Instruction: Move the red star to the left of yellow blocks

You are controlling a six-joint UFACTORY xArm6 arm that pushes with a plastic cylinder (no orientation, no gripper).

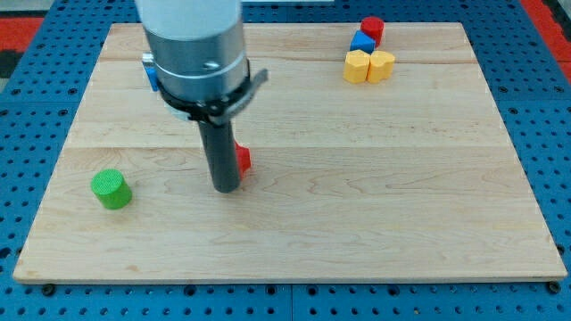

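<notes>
The red star [243,159] lies left of the board's middle, mostly hidden behind my rod; only its right edge shows. My tip [226,188] rests on the board touching the star's left lower side. Two yellow blocks stand side by side at the view's top right: a hexagon-like one [357,66] and a rounded one [381,65]. The star is far to the left of and below them.
A red cylinder [372,28] and a blue block [362,42] stand just above the yellow blocks. A green cylinder [111,189] stands at the lower left. A blue block [150,73] peeks out behind the arm's body at the upper left. The wooden board [357,205] lies on a blue pegboard.
</notes>
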